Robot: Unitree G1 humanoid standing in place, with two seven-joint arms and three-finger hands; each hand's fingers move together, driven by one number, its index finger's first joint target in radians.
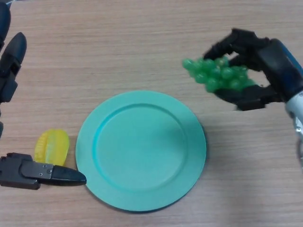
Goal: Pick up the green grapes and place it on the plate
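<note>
The green grapes [218, 74] are a small bunch of round, bright green berries, held off to the upper right of the plate. The bunch lies roughly level, its narrow end pointing left toward the middle of the table and its wider end tucked into the right hand [251, 71]. That hand is closed around the bunch: one dark part curls over the top of the grapes and another wraps beneath them, so the fruit is pinched between the two. The grapes appear lifted clear of the wooden table [142, 47], with a faint shadow beneath the hand. The right forearm comes in from the right edge of the view, silver-white with a blue band near the wrist.

The plate [140, 150] is round, pale teal and shallow, with a wide flat rim. It sits in the lower middle of the table, below and to the left of the grapes, and the bunch is not over it.

Just left of the plate lies a small yellow object [52, 146] with ridged lines, close to the rim but apart from it. The left hand [45, 172] shows at the lower left, its fingers straight and relaxed, one tip pointing at the plate's edge just below the yellow object. It holds nothing.
</note>
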